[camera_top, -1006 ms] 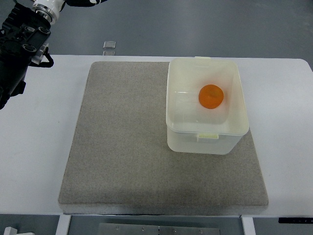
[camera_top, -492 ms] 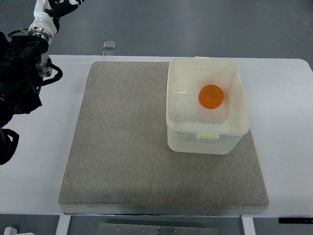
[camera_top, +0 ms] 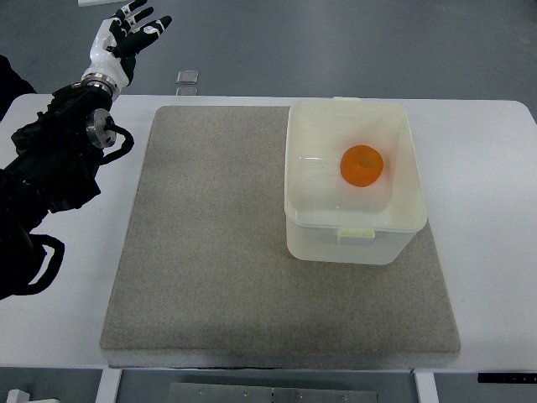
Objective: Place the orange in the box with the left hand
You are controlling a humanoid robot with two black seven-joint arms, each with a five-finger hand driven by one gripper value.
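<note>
An orange lies inside the translucent plastic box, toward its right side. The box stands on the right part of a grey mat. My left hand is at the far upper left, beyond the table's back edge, far from the box. Its white and black fingers are spread and hold nothing. The black left arm runs down along the left edge over the white table. The right arm does not show.
The grey mat lies on a white table. A small clear block sits just past the table's back edge, near the left hand. Dark floor lies behind the table.
The left arm has slid down and rightward into the picture, and the hand, partly out of frame before, now shows at the top left with spread fingers. The orange and box have not moved.
</note>
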